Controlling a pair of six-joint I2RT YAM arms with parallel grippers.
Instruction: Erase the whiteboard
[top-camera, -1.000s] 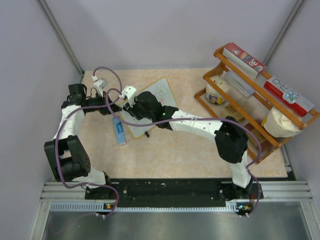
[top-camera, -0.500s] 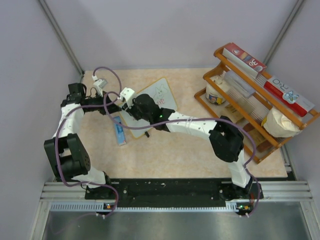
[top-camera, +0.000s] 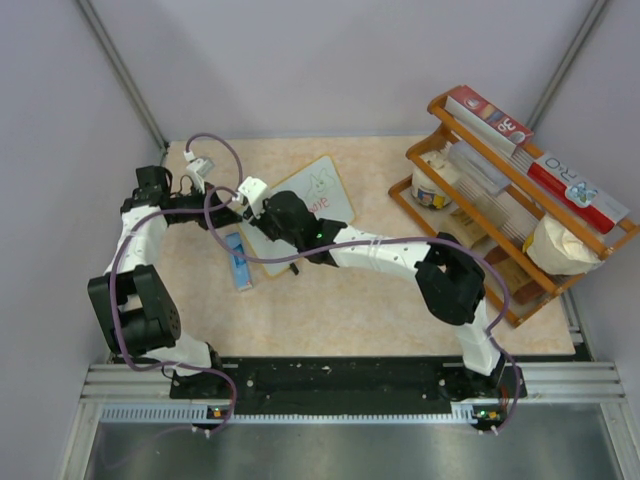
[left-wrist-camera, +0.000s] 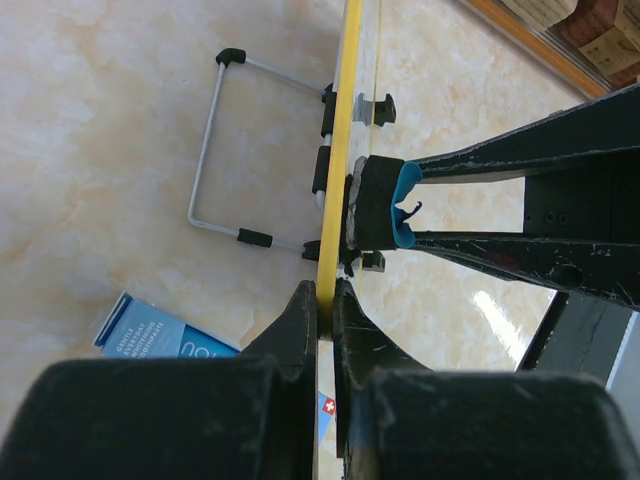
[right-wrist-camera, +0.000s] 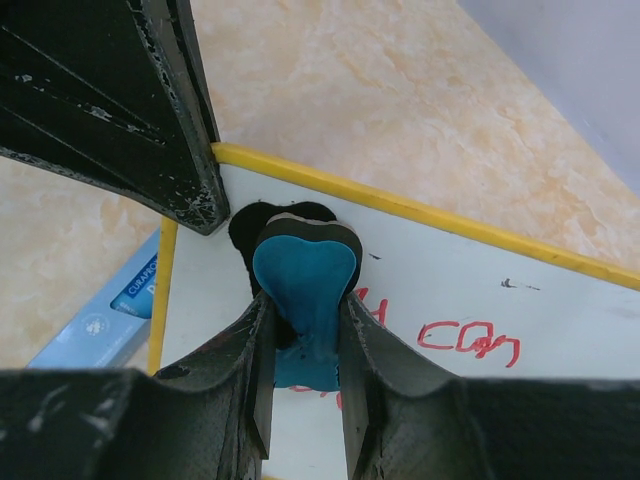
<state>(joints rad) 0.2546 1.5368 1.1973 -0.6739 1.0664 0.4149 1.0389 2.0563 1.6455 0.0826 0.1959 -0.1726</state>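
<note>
The whiteboard (top-camera: 318, 192) stands tilted at the table's back middle, with red writing (right-wrist-camera: 470, 343) on its face. My left gripper (left-wrist-camera: 325, 296) is shut on its yellow frame edge (left-wrist-camera: 342, 120), seen edge-on in the left wrist view. My right gripper (right-wrist-camera: 300, 330) is shut on the blue-black eraser (right-wrist-camera: 305, 280) and presses it against the board face near the corner, beside the left fingers (right-wrist-camera: 170, 120). In the top view the right gripper (top-camera: 270, 215) covers the board's left part. The eraser also shows in the left wrist view (left-wrist-camera: 383, 203).
A narrow blue toothpaste box (top-camera: 237, 260) lies on the table in front of the board. A wooden rack (top-camera: 520, 190) with boxes, a tub and a bag stands at the right. The board's wire stand (left-wrist-camera: 215, 150) rests on the table behind it.
My right gripper with the eraser has slid left and slightly toward the near side across the board, uncovering more of the board's right part. The left gripper has kept its hold.
</note>
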